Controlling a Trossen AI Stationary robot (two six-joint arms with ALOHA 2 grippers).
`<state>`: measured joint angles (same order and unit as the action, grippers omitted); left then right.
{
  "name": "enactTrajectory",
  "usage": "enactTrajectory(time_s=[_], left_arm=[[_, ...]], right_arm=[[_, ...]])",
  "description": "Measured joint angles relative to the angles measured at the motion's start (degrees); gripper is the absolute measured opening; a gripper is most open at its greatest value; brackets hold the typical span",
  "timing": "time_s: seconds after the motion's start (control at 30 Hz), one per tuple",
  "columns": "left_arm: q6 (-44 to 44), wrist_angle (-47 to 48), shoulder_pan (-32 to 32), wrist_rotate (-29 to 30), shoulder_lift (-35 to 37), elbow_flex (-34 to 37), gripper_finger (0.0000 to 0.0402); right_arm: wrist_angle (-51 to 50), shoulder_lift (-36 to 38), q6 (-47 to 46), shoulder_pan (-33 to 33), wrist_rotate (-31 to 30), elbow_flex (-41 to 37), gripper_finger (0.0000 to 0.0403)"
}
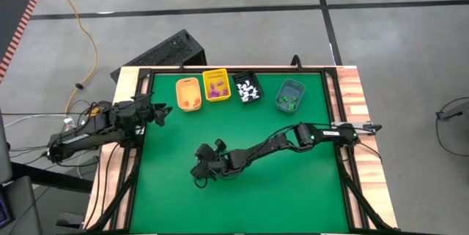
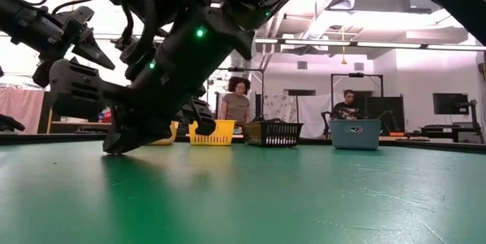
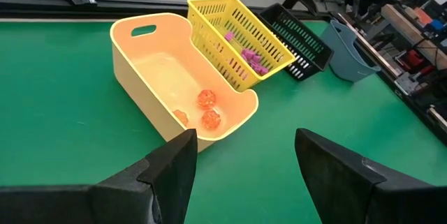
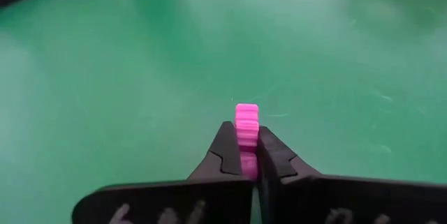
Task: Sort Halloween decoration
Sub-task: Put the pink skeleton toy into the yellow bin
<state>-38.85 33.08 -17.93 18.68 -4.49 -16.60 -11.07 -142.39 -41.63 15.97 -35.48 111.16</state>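
My right gripper (image 1: 199,175) is low over the green mat at the table's middle left, shut on a tiny pink-purple ribbed trinket (image 4: 246,121). In the low view its fingers (image 2: 121,144) reach almost to the mat. My left gripper (image 3: 244,140) waits open at the table's left edge (image 1: 163,110), facing the bins. Orange trinkets (image 3: 207,100) lie in the orange bin (image 1: 189,94), and purple ones (image 3: 253,59) in the yellow basket (image 1: 216,85). My right gripper pinches the pink-purple trinket between its two fingertips (image 4: 225,148). The trinket's ribbed far end (image 4: 246,112) sticks out beyond them. The fingers slant down from the table's right side. Whether the trinket is clear of the mat I cannot tell.
Along the far edge stand the black basket (image 1: 248,88) with white pieces and the grey-blue bin (image 1: 290,94) with green ones. Black rails (image 1: 352,88) border the mat. Two people (image 2: 238,98) are in the room behind the table.
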Motion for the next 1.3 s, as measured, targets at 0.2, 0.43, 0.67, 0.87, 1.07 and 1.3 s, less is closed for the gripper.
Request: enactTrajectory(time_s=[0.2, 0.43, 0.67, 0.87, 1.07, 1.3], left_arm=[[0.0, 0.0, 0.0, 1.7, 0.0, 0.0, 0.0231], [0.0, -0.6, 0.0, 2.1, 0.0, 0.0, 0.0231], [0.0, -0.7, 0.0, 1.3, 0.0, 0.0, 0.0231], [-0.8, -0.7, 0.0, 1.0, 0.0, 0.0, 0.0231], [-1.9, -0.7, 0.0, 1.0, 0.0, 0.0, 0.0231], [-2.4, -0.7, 0.0, 1.4, 0.0, 0.0, 0.0231]], right_arm=[[-0.7, 3.6, 7.0, -3.5, 4.5, -0.2, 0.0009], [-1.9, 9.9, 16.0, -10.1, 9.0, 0.0, 0.0008], [-3.8, 17.0, 27.3, -18.1, 9.3, 0.1, 0.0008], [-5.0, 20.7, 31.8, -25.7, 16.8, 0.1, 0.0008], [-8.3, 21.0, 34.0, -31.6, 22.7, 0.1, 0.0008], [-13.3, 21.2, 38.6, -36.4, 32.6, 0.1, 0.0008]])
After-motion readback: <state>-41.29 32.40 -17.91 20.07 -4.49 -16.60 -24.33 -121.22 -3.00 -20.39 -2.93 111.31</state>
